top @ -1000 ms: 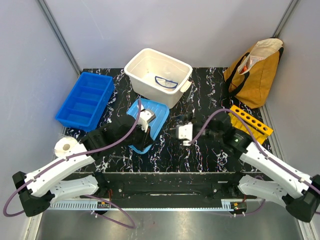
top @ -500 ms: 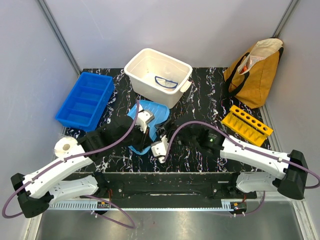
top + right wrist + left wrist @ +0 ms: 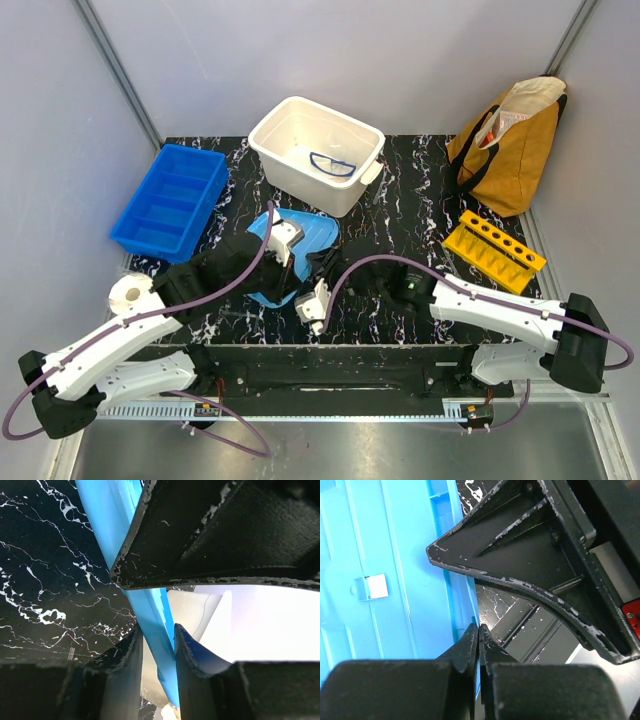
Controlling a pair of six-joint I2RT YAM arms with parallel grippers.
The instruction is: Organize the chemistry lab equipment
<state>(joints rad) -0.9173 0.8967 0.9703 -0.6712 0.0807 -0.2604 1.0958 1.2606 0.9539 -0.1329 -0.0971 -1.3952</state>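
Observation:
Blue-rimmed safety glasses (image 3: 333, 165) lie inside the white tub (image 3: 283, 113). The yellow-orange rack (image 3: 494, 245) lies on the table at the right, its holes showing nothing in them. The blue lid (image 3: 303, 230) is tilted up off the table in front of the tub. My left gripper (image 3: 290, 272) (image 3: 479, 630) is shut on the lid's (image 3: 395, 580) thin near edge. My right gripper (image 3: 318, 270) (image 3: 158, 632) reaches in from the right, and its fingers are closing on the lid's rim (image 3: 150, 610). Tubes, wad and small black pieces are out of view.
A blue divided tray (image 3: 170, 200) sits at the back left. A yellow cloth bag (image 3: 510, 140) stands at the back right corner. A white roll (image 3: 128, 292) lies near the left table edge. The two grippers are crowded together at the lid.
My right arm swung left from beside the rack to the lid, and its jaws narrowed onto the lid's rim. The lid stayed at about the same height. My left gripper stayed shut on it.

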